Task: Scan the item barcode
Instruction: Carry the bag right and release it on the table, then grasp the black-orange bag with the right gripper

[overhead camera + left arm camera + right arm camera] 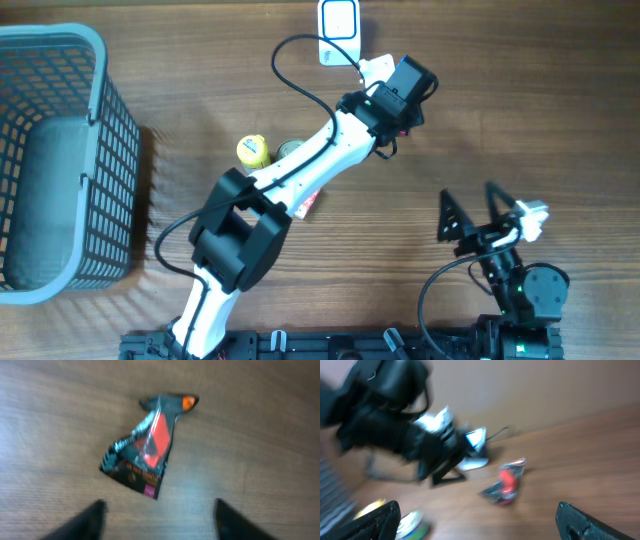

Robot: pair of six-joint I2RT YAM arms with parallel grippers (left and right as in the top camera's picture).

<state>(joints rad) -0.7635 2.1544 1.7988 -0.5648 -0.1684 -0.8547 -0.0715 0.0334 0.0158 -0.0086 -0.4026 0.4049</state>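
Find the crumpled black-and-orange foil packet [145, 450] lying loose on the brown wooden table [260, 435], centre of the left wrist view, clear of both fingers. Note the left gripper [160, 505] spread wide and empty at the bottom edge of that frame, hovering near the packet. In the right wrist view, look just right of the white box-shaped barcode scanner [475, 440] for the same packet, near it but not touching.

Probably the moment for the left gripper to move away and the right one to grasp. Descend squarely, straddle the flatter lower body rather than the twisted top, and close gently to avoid creasing the printed code. Cannot tell through the blur where the barcode sits, so lift slowly and turn the label side toward the scanner window at top centre of the overhead frame. Use the right gripper [467, 192], wide and empty at lower right, for this.
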